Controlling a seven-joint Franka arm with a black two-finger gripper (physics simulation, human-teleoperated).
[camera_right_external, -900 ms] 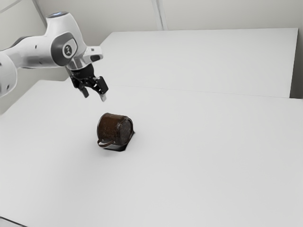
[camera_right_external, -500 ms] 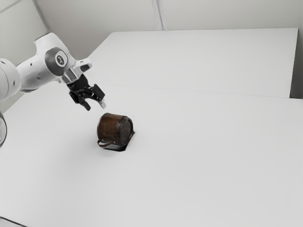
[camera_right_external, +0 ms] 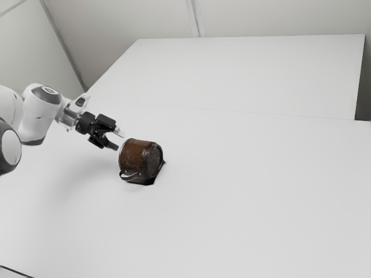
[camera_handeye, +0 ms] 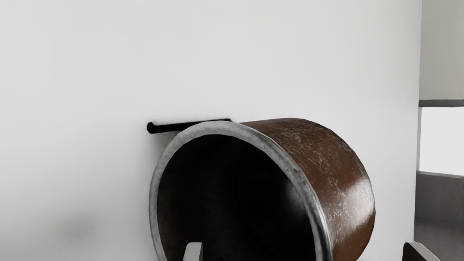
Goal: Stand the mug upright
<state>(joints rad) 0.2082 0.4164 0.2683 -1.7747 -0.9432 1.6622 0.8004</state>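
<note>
And here's the big white table, spreading out below and beyond the pincer! Behind the pincer comes the arm, white and grey, reaching in low from the exterior view's left. Now the mug, brown and scuffed: it's over on its side on the table, right in front of the pincer, its open mouth facing the fingertips, its base pointing away! The pincer itself is wide, holding nothing, and look at the wrist view: one finger in front of the mouth, the other out past the mug's outer wall. Is either one touching? Can't tell from here! A dark, flat piece peeks out from under the mug, on the table; what it is, I can't say. And smallest, the handle, low on the mug's side, near the mouth end, so toward the pincer!
</note>
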